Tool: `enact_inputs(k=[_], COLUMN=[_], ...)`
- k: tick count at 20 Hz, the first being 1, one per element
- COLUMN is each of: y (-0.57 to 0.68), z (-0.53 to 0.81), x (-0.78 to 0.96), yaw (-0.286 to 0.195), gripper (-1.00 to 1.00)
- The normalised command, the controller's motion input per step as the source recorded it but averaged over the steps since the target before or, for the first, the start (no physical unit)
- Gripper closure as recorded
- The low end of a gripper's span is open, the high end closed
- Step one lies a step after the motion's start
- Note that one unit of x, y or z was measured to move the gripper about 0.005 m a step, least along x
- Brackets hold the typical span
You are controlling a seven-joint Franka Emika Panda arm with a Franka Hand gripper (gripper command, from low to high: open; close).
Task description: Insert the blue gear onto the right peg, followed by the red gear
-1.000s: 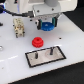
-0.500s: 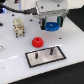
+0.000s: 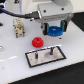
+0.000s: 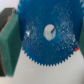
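The blue gear (image 3: 55, 32) hangs above the table, held between the dark fingers of my gripper (image 3: 55, 31), which is shut on it. In the wrist view the blue gear (image 4: 47, 34) fills most of the picture, its central hole showing white. The red gear (image 3: 37, 42) lies on the white table toward the exterior view's left of the blue gear. Below them sits the grey plate with black rim (image 3: 45, 56), with two thin dark pegs. The right peg (image 3: 50, 50) stands below the held gear.
A beige blocky fixture (image 3: 19, 27) stands at the back on the exterior view's left. A green block (image 4: 9, 42) shows beside the gear in the wrist view. The table's front edge (image 3: 30, 80) runs below the plate.
The gripper with the blue gear has shifted slightly toward the plate and a little lower. The red gear and plate have not moved.
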Motion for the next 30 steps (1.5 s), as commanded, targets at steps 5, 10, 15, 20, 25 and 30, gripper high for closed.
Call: enact_inputs(k=[5,10,15,20,25,30], y=[-0.13,-0.08,-0.14,-0.14,-0.05,-0.09], z=[0.11,0.05,0.00,0.00,-0.05,0.26], x=[0.71,0.49,0.43,0.43,0.39,0.03], yaw=[0.000,0.000,0.000,0.000,0.000,0.000], gripper=[1.00,1.00,1.00,1.00,1.00,1.00])
